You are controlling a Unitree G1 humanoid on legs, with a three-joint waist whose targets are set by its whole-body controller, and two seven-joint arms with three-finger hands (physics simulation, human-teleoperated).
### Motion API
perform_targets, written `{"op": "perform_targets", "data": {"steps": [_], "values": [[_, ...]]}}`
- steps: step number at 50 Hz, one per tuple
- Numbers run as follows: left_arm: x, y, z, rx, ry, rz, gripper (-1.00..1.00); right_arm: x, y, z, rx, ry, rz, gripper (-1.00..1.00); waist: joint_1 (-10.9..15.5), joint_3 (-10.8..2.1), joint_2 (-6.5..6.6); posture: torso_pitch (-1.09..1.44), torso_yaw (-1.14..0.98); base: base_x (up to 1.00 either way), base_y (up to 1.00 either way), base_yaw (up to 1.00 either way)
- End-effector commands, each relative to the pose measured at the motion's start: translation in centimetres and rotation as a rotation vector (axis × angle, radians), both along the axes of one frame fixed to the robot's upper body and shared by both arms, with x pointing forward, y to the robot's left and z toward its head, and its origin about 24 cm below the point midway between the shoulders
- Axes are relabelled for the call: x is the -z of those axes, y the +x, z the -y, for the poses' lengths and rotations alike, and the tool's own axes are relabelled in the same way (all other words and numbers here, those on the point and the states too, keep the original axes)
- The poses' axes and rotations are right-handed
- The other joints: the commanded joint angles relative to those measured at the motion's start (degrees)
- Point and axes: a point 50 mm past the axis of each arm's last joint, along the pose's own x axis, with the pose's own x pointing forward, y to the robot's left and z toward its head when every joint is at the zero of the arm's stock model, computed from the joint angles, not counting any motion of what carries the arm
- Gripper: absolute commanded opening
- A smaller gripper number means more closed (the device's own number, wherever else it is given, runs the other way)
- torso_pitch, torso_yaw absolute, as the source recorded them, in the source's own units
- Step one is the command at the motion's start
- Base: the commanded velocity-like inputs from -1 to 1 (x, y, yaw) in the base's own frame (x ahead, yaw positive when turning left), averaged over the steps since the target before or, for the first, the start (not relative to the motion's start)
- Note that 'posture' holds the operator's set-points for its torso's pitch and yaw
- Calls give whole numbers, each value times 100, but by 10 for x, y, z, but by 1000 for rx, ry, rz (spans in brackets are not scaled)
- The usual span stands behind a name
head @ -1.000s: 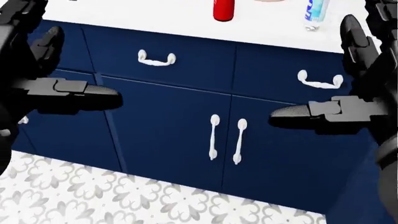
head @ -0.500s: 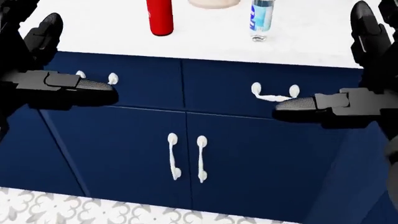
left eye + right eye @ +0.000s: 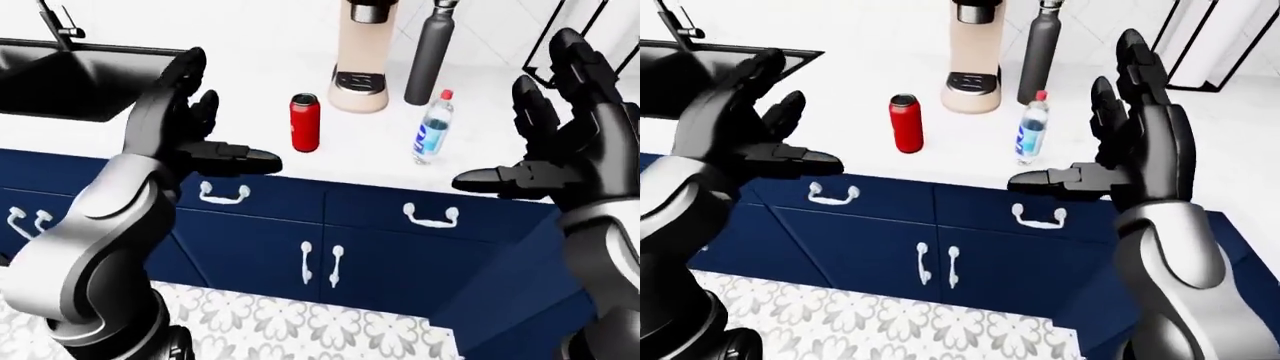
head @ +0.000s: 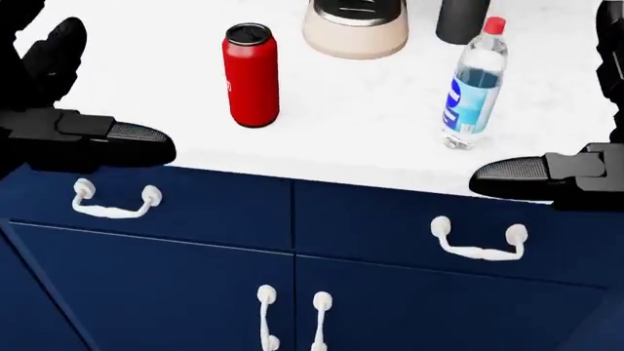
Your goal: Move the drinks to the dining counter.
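Red can (image 4: 251,74), water bottle (image 4: 473,84) upright, both hands seemingly empty

Left hand (image 3: 185,124) and right hand (image 3: 1140,146) held up, fingers spread, empty.

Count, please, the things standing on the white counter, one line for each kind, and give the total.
Red drink can: 1
Clear water bottle with red cap: 1
Grey metal bottle: 1
Beige coffee machine: 1
Total: 4
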Motion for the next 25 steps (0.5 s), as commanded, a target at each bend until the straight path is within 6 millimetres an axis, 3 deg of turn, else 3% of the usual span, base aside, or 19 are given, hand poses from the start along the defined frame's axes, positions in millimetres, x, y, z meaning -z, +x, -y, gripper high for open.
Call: {"op": "perform_targets", "data": {"steps": [1, 2, 3, 5, 6, 8, 12, 21, 22, 24, 25], "values": [[-19, -9, -3, -17, 2, 111, 100, -11, -5, -4, -6, -20, 80, 100, 19, -47, 28, 0, 0, 0, 0, 0], [-19, -11, -4, -20, 5, 112, 100, -11, -6, -4, -5, -26, 81, 100, 16, 99, -19, 0, 0, 0, 0, 0], [-19, -12, -5, -24, 9, 113, 100, -12, -6, -4, -4, -24, 84, 100, 18, 114, 16, 0, 0, 0, 0, 0], [-18, -13, -7, -27, 12, 112, 100, -13, -9, -3, -2, -23, 89, 100, 3, -2, 212, 0, 0, 0, 0, 0], [-18, -13, -7, -28, 12, 113, 100, -13, -9, -2, -1, -23, 90, 100, 5, -96, 382, 0, 0, 0, 0, 0], [-18, -15, -7, -29, 14, 113, 100, -14, -12, -2, 2, -21, 94, 100, 80, -42, 206, 0, 0, 0, 0, 0], [-16, -19, -6, -23, 23, 113, 100, -16, -19, 4, 16, -16, 107, 100, 182, -89, -3, 0, 0, 0, 0, 0], [-15, -18, -3, -18, 27, 113, 100, -23, -33, 23, 67, -6, 144, 100, 229, -101, 6, 0, 0, 0, 0, 0], [-16, -18, -3, -17, 27, 113, 100, -23, -34, 23, 65, -4, 144, 100, 236, -199, 27, 0, 0, 0, -21, 0], [-16, -19, -3, -18, 27, 114, 100, -24, -36, 24, 59, -2, 145, 100, 207, -39, 309, 0, 0, 0, -58, 0], [-16, -19, -3, -18, 27, 114, 100, -24, -37, 24, 56, -2, 145, 100, 13, -42, 491, 0, 0, 0, 0, -100]]}}
